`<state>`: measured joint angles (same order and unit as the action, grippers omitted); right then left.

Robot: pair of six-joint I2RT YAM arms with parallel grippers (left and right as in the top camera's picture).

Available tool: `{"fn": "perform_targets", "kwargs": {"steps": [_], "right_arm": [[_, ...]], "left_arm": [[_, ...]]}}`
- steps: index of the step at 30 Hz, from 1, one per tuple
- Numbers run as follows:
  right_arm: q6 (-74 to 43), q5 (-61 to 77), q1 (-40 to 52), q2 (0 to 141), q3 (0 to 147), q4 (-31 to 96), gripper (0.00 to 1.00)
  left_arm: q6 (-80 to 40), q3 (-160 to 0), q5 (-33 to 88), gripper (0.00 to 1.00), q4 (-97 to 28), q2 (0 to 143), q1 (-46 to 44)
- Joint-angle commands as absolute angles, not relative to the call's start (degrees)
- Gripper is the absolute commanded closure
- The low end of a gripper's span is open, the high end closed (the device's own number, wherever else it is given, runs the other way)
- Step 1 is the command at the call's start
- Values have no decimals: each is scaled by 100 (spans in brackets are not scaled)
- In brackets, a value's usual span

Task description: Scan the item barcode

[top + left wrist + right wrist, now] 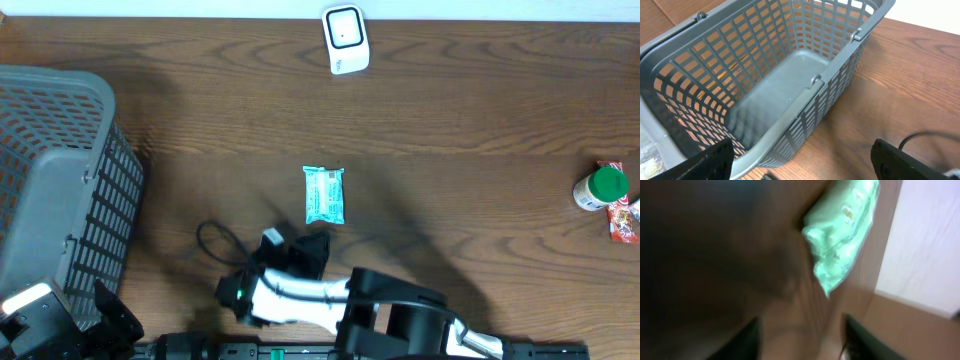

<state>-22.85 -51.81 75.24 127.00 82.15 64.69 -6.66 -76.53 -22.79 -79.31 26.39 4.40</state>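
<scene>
Overhead, the pale green packet (323,195) lies flat on the desk (480,120), just ahead of the right end effector (308,250) and apart from it. In the right wrist view the same packet (842,235) is blurred, sitting beyond the two dark fingers (747,340). The fingers stand apart with only bare wood between them, so this end effector is spread and grips nothing. A barcode can be made out on the packet in the overhead view.

Far beyond the packet, in line with the right end effector, a white scanner (346,40) stands at the far edge of the desk. Well off to that end effector's right are a green-capped bottle (603,188) and, touching it, a red packet (623,218). A black cable (213,240) loops in the air just to its left.

The left end effector (800,150) is spread wide and empty, its fingers at the bottom corners of the left wrist view. A grey mesh basket (805,95) sits directly in front of it, upright with nothing visible inside.
</scene>
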Motion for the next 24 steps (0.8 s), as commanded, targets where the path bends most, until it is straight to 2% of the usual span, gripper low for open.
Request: {"fn": "perform_targets", "kwargs": {"steps": [1, 4, 9, 17, 24], "right_arm": [[-2438, -5168, 6952, 12540, 8943, 6615, 84], [-2333, -5199, 6458, 12457, 9470, 6604, 98], [-2255, -4980, 5723, 12453, 9741, 6528, 99], [-1643, -1223, 4845, 12453, 9738, 6195, 98], [-1667, -950, 4654, 12274, 9810, 6084, 99]], "left_arm": [[-676, -7671, -2292, 12, -7931, 2600, 460], [-676, -7671, -2292, 12, -7931, 2600, 460], [-676, -7671, -2292, 12, -7931, 2600, 460], [-676, -7671, -2292, 12, -7931, 2600, 460], [-676, -7671, -2292, 12, -7931, 2600, 460]]}}
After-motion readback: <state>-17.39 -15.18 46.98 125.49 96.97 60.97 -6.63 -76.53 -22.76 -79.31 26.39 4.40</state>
